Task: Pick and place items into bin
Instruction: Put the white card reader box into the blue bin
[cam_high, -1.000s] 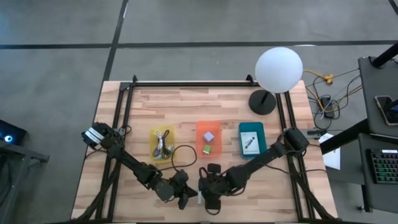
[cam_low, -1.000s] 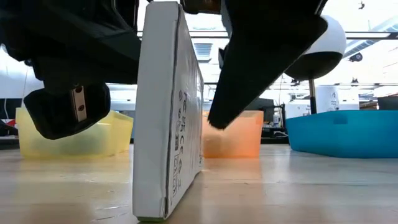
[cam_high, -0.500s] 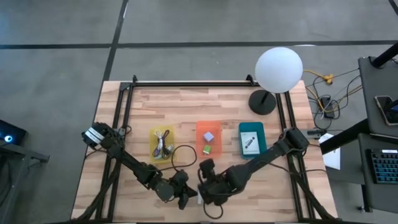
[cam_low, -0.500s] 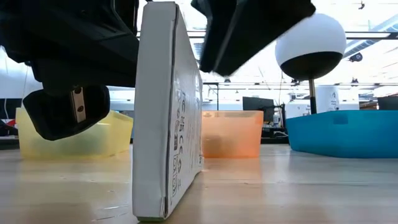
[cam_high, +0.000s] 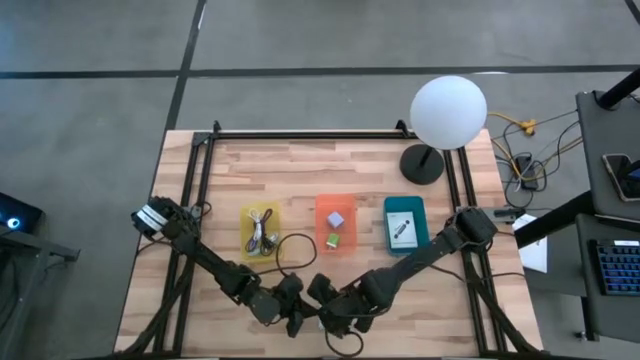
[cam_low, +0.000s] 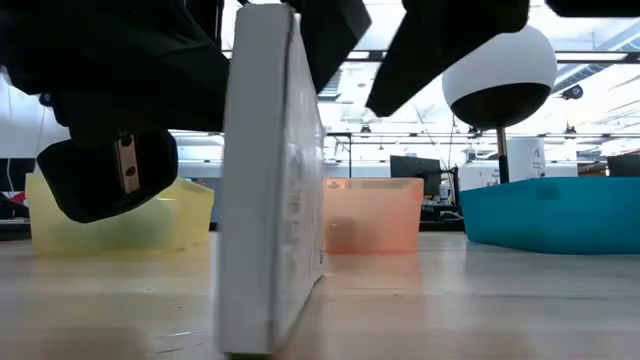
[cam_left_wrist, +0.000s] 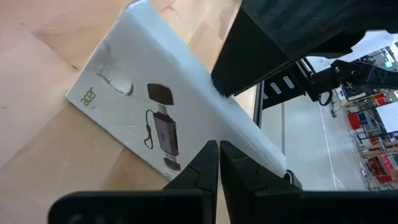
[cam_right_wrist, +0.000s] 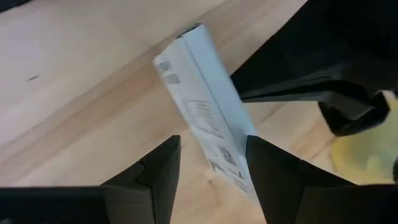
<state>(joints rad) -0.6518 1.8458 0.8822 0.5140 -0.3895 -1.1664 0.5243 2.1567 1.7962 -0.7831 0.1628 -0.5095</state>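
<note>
Both arms are low at the near edge of the light wooden bench (cam_high: 300, 180), meeting around a flat white printed packet (cam_low: 268, 200) that stands on its edge on the wood.

Left tool (cam_high: 296, 318): fingers closed together, tips pressed to each other in the left wrist view, holding nothing; it sits just beside the packet's printed face (cam_left_wrist: 143, 118).

Right tool (cam_high: 330, 318): fingers partly open, one on each side of the packet's upper edge (cam_right_wrist: 202, 118) in the right wrist view; I cannot tell whether either finger touches it. In the low view the packet stands nearly upright, base on the bench.

Bins, mid-bench, in a row:
- translucent yellow bin (cam_high: 261, 231), holding a dark coiled cable (cam_high: 268, 240) and a small whitish cable (cam_high: 257, 216);
- orange bin (cam_high: 336, 224), holding a tiny lavender cube (cam_high: 337, 219) and a tiny green cube (cam_high: 333, 240);
- teal bin (cam_high: 405, 223), holding a second flat white packet (cam_high: 399, 232).

White globe lamp on a black base (cam_high: 447, 111) at the far right of the bench.
</note>
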